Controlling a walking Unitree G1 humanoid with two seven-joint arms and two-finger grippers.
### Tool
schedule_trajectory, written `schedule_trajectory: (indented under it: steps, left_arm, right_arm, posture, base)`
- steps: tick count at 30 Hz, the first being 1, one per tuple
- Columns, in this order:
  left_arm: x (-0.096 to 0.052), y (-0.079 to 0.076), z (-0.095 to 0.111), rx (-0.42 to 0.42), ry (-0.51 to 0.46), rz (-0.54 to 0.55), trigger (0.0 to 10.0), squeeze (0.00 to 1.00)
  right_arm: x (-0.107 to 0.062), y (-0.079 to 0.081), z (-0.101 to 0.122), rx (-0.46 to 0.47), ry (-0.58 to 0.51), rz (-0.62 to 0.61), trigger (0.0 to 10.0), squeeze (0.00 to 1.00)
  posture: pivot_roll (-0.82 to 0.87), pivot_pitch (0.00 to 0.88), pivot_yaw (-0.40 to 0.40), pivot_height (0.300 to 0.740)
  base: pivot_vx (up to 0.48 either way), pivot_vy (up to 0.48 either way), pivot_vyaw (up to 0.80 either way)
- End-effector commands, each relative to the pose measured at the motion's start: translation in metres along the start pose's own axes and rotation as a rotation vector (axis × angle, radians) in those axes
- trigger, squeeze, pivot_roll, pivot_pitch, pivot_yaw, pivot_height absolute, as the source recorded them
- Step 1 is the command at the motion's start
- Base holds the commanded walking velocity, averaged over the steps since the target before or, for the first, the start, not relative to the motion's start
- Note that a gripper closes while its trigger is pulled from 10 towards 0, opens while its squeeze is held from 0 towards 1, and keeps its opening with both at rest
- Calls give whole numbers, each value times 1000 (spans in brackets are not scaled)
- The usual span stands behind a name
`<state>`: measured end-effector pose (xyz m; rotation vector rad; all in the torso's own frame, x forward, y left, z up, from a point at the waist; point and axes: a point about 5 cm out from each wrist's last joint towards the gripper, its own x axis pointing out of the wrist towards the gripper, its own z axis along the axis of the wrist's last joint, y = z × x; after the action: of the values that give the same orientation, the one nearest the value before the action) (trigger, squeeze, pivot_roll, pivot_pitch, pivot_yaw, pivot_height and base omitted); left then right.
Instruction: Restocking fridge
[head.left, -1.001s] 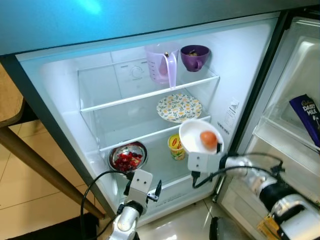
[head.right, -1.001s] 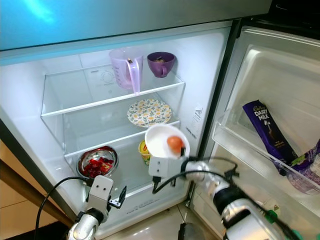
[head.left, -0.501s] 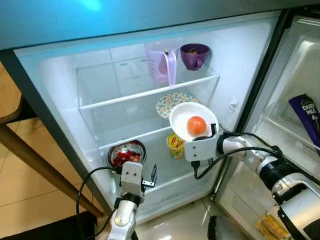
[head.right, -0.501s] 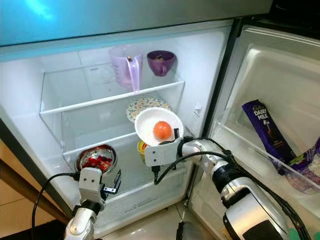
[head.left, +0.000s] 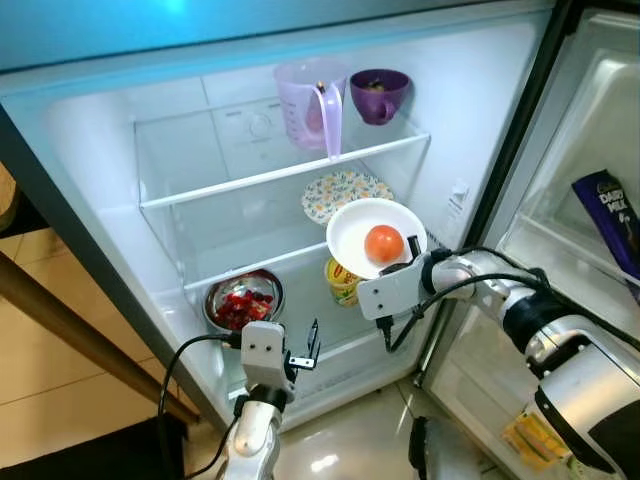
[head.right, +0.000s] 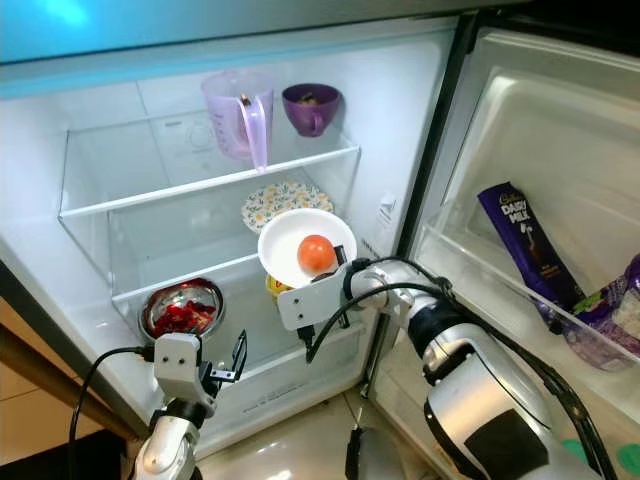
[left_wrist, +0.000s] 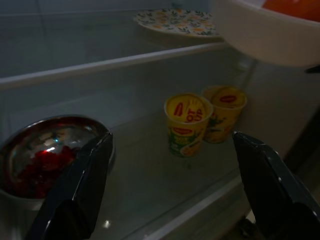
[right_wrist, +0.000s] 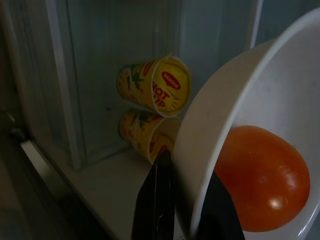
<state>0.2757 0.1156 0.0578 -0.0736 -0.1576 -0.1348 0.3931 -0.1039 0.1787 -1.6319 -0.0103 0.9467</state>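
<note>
Nearest the camera, the left gripper (head.left: 312, 345) hangs low before the fridge's bottom lip, its two black fingers (left_wrist: 75, 197) spread wide with nothing between them; beside it, the right gripper (head.left: 405, 262) is clamped on the rim of a white bowl (head.left: 352, 232), one finger inside the wall and one outside; the bowl carries a single orange-red tomato (head.left: 384, 243) and is held in the fridge opening, in front of the middle shelf's edge and above the lower shelf.

On the lower shelf: a steel bowl of red fruit (head.left: 243, 300) to the robot's left; two yellow noodle cups (left_wrist: 189, 121) side by side, partly under the held bowl.

On the middle shelf: a flower-patterned plate (head.left: 340, 190), just behind the bowl.

On the top shelf, farthest: a lilac measuring jug (head.left: 308, 103) and a purple mug (head.left: 378, 94), near each other.

In the door rack (head.right: 480, 290), to the robot's right: a purple chocolate bar (head.right: 525, 250).

Step in hand, as judged: carrying the bowl in for placement. The next move calls for choosing a free stretch of shelf, keeping the bowl level so the tomato does not roll, and clearing plate and cups.

Hard to make out: the mug's contents; the cups' full shape; the door rack's lower items, cut off at the frame edge.
</note>
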Motion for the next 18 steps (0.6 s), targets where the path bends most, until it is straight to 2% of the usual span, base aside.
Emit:
schedule_trajectory:
  steps: [1, 5, 18]
  left_arm:
    - [-5, -6, -4, -26, 23, 2, 10000, 0]
    - [-8, -10, 2, -32, 6, 3, 10000, 0]
    - [-4, -11, 21, -18, -40, -8, 10000, 0]
  right_arm:
    - [-3, -12, 1, -33, -4, -31, 10000, 0]
    - [-4, -30, 5, -69, 20, -80, 10000, 0]
    - [-5, -60, 17, -71, 33, -186, 10000, 0]
  posture:
    - [-47, 208, -13, 480]
    - [-32, 241, -21, 480]
    - [-15, 272, -24, 480]
  base:
    - [0, 0, 0]
    - [0, 0, 0]
    - [0, 0, 0]
